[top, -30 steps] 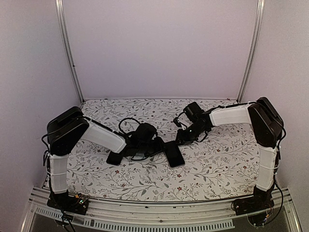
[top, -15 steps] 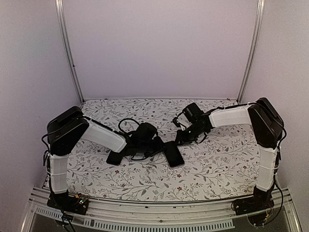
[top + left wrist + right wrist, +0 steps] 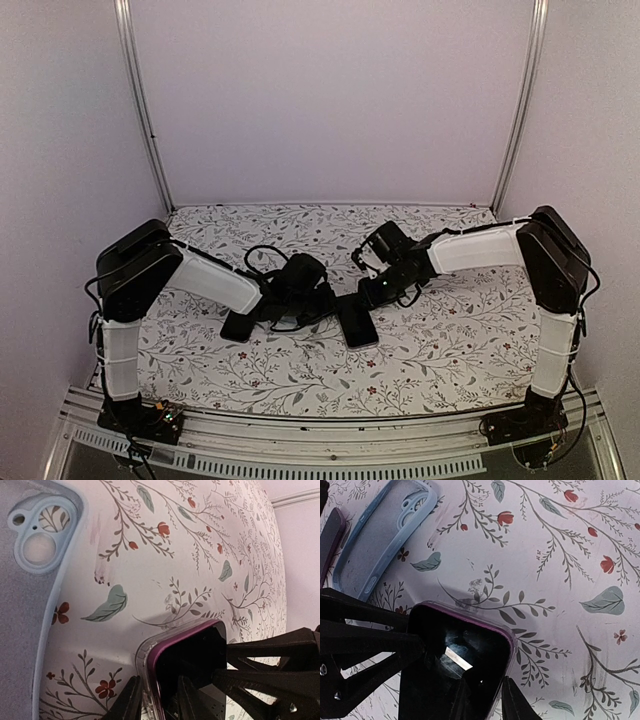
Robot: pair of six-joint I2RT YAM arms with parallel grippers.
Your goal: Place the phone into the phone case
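Note:
The phone (image 3: pixel 358 322), black-screened with a purple rim, lies in a clear phone case (image 3: pixel 144 656) at the table's middle. My left gripper (image 3: pixel 325 300) comes from the left. Its jaws (image 3: pixel 159 702) are shut on the phone's (image 3: pixel 197 652) edge, one finger outside the clear rim and one on the screen. My right gripper (image 3: pixel 374 292) reaches in from the right. Its jaws (image 3: pixel 487 702) stand a little apart astride the phone's (image 3: pixel 452 652) other corner, and whether they press it is unclear.
A light blue empty case (image 3: pixel 380 535) with a camera cutout (image 3: pixel 37 542) lies just left of the phone, mostly under my left arm in the top view. A dark flat slab (image 3: pixel 238 325) rests left of it, its purple edge (image 3: pixel 330 535) showing. Cables trail around both wrists.
My right gripper has moved a little at the phone's corner, and its jaws have spread slightly. The left gripper's jaws have narrowed on the phone's edge. The phone has shifted a little.

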